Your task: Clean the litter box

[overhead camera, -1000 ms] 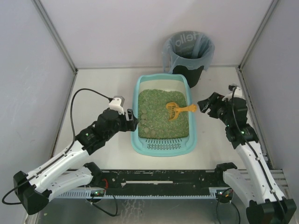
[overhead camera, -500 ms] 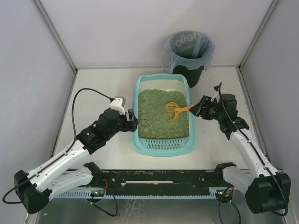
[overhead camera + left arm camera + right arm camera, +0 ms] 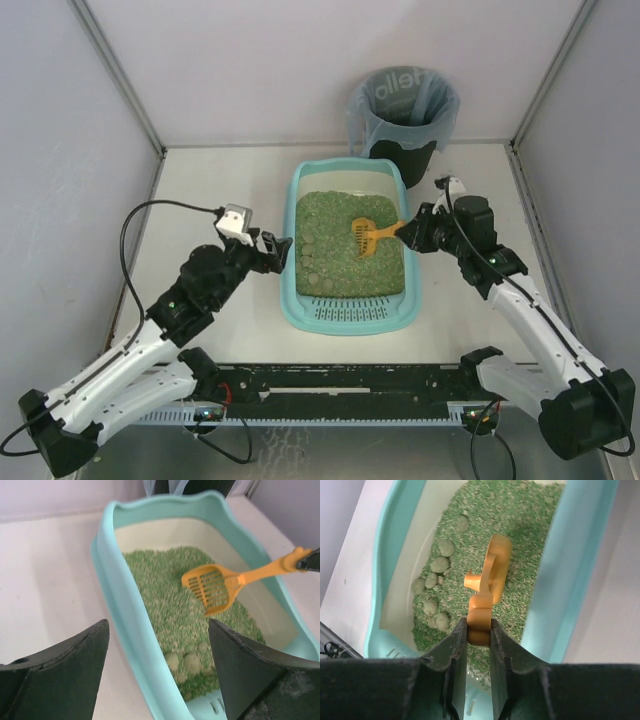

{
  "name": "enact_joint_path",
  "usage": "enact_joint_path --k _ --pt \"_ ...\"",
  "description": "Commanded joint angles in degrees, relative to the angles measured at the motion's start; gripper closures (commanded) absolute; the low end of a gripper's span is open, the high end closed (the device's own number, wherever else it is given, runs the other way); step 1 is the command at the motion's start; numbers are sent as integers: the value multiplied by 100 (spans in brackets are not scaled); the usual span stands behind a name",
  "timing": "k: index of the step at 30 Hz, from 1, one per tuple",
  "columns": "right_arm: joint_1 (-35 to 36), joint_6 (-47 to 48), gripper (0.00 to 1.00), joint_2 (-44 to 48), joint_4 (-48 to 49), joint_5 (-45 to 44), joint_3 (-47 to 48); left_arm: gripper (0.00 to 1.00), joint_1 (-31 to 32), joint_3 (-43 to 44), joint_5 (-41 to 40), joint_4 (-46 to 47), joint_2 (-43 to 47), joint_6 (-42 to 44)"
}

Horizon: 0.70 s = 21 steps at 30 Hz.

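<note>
The light-teal litter box [image 3: 289,295] lies mid-table, filled with green litter [image 3: 345,275] and several round grey-green clumps [image 3: 308,252] along its left side. An orange slotted scoop [image 3: 368,233] rests with its head on the litter. My right gripper [image 3: 412,229] is shut on the scoop's handle at the box's right wall; the right wrist view shows the handle [image 3: 480,617] pinched between both fingers of that gripper [image 3: 478,630]. My left gripper [image 3: 281,250] is open at the left wall. In the left wrist view the box's rim [image 3: 117,610] runs between the spread jaws of the left gripper [image 3: 157,625].
A round black bin [image 3: 403,112] with a grey-blue bag liner stands behind the box at the back right. The box's slotted grille ledge [image 3: 350,312] faces the arms. Enclosure walls close in the table on three sides.
My right gripper moved left to the scoop's handle and closed on it; the scoop shifted slightly. The left arm drew back a little to the left and its jaws widened.
</note>
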<state>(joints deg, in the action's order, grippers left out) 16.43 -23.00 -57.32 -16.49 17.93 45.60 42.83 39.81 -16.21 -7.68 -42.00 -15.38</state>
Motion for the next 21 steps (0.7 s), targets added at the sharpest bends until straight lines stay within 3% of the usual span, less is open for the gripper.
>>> enact_joint_path --k 1,5,13,21 --pt "470 561 100 287 -470 -450 741 15 18 -566 250 1807 265 1180" --pt "877 884 100 443 -1081 -907 1031 12 188 -913 899 2870 241 2230" --pt "2125 1578 100 652 -1822 -2822 1500 10 663 -877 1554 4176 -751 3695" --pt "2657 1599 100 825 -1985 -2953 1716 11 852 -419 3083 4889 -1827 4374"
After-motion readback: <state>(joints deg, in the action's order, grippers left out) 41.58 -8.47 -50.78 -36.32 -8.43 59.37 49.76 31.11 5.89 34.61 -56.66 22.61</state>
